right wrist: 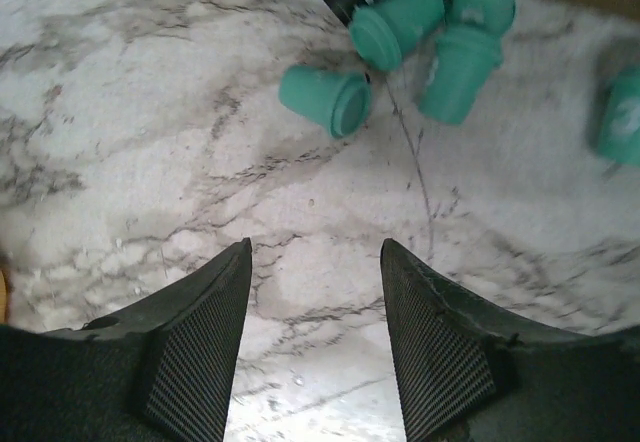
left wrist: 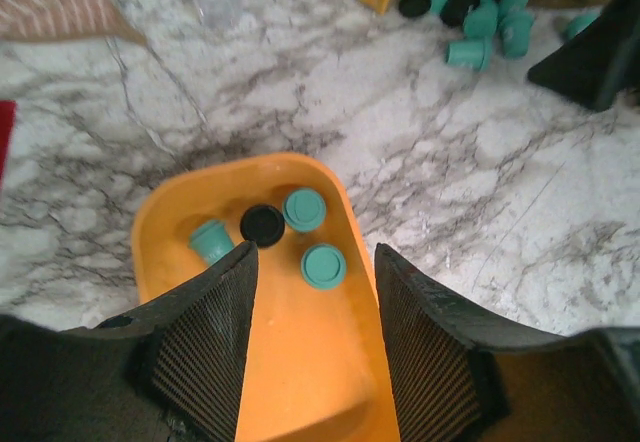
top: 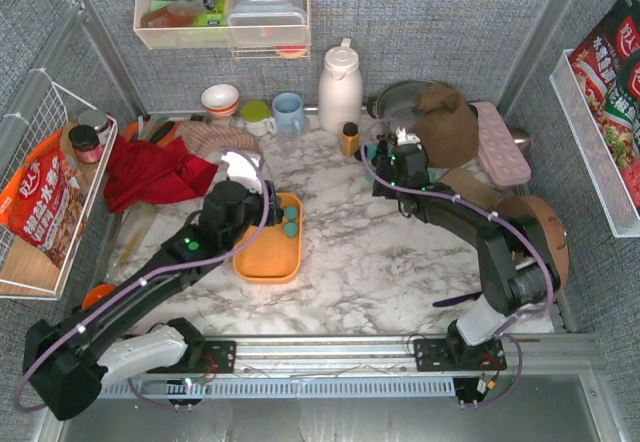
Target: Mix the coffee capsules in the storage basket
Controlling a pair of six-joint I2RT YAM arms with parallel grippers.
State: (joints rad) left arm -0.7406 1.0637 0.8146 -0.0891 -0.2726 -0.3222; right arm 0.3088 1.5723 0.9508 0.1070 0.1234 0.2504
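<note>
Four little cone-shaped coffee capsules point(left wrist: 323, 265), three teal and one black, sit at the far end of the shallow orange plastic storage basket point(left wrist: 150, 237). The left gripper point(left wrist: 312, 337) hangs right over it, jaws spread, holding nothing. The loose pods point(right wrist: 325, 99) lie heaped on the white marble tabletop point(right wrist: 130, 132), just ahead of the right gripper point(right wrist: 315, 337). That one's spread and empty too, probably lining up a pick.
</note>
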